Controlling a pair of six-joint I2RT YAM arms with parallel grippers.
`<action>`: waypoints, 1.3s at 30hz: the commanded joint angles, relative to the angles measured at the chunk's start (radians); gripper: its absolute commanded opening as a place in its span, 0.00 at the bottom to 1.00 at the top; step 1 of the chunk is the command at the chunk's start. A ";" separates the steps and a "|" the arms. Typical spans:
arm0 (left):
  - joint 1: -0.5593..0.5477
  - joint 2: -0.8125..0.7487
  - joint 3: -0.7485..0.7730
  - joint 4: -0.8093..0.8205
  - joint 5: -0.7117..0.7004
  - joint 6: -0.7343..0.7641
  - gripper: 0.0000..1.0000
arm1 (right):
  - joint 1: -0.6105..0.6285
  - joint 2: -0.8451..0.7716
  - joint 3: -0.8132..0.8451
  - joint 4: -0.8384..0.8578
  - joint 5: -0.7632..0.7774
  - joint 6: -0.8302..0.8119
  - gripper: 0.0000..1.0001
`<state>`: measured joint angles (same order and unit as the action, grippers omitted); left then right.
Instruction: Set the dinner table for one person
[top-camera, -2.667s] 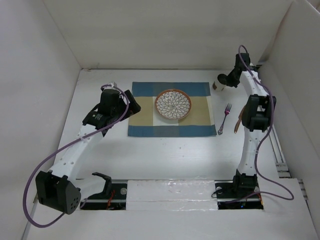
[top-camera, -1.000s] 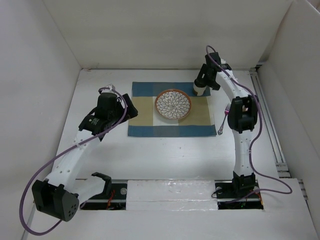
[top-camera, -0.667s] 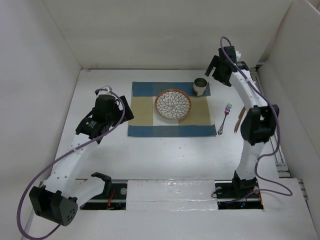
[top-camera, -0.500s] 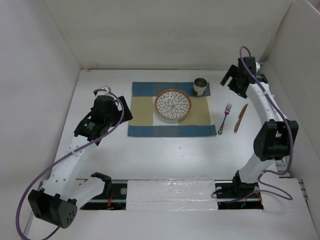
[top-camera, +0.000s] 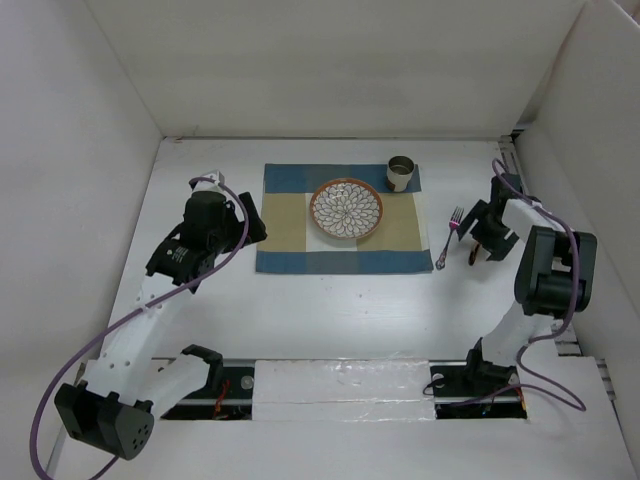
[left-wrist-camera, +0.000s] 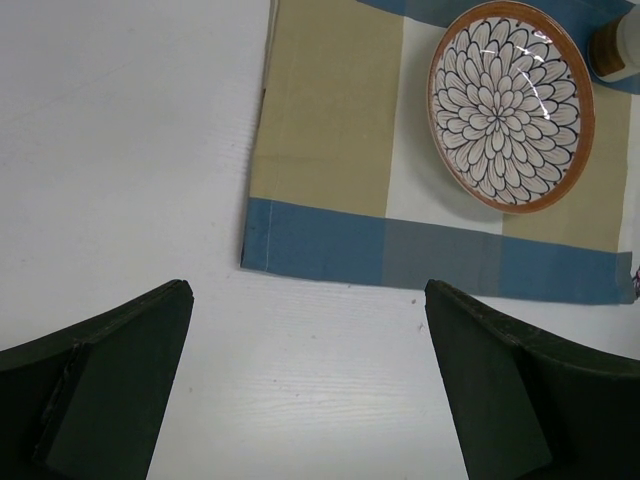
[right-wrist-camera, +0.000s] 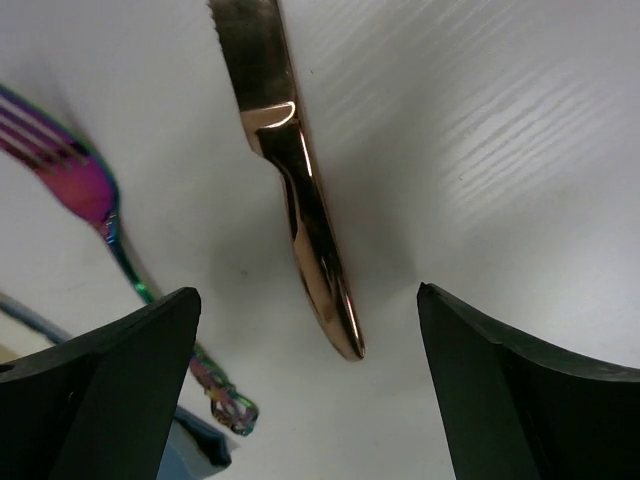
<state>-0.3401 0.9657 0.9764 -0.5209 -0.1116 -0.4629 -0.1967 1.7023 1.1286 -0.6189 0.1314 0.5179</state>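
Between white wall panels (top-camera: 330, 70) the large flat matte white bench (top-camera: 330, 310) is spread. Fingers of the right gripper (right-wrist-camera: 305, 295) are held apart, empty, over a rose-gold metal knife (right-wrist-camera: 300, 190) beside an iridescent fork (right-wrist-camera: 85, 185); those of the left gripper (left-wrist-camera: 308, 295) are parted near a blue-and-tan checked cloth placemat (left-wrist-camera: 330, 130).

The bench (left-wrist-camera: 120, 150) is matt white with a faint linear grain. The knife (right-wrist-camera: 300, 190) is polished copper-toned metal; the fork (right-wrist-camera: 85, 185) shines iridescent. The placemat (left-wrist-camera: 330, 150) is matt woven cloth, the plate (left-wrist-camera: 510, 105) glossy glazed ceramic.
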 joint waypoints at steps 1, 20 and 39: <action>0.000 -0.033 -0.004 0.028 0.024 0.017 1.00 | -0.012 0.062 0.034 0.037 -0.024 -0.022 0.95; 0.000 -0.061 -0.013 0.028 0.035 0.026 1.00 | -0.041 0.215 0.160 -0.073 0.025 -0.033 0.61; 0.000 -0.070 -0.013 0.019 -0.017 0.015 1.00 | -0.043 -0.074 0.109 -0.050 0.030 0.007 0.00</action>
<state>-0.3401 0.9138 0.9741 -0.5140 -0.1013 -0.4526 -0.2302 1.7748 1.2263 -0.6891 0.1398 0.5018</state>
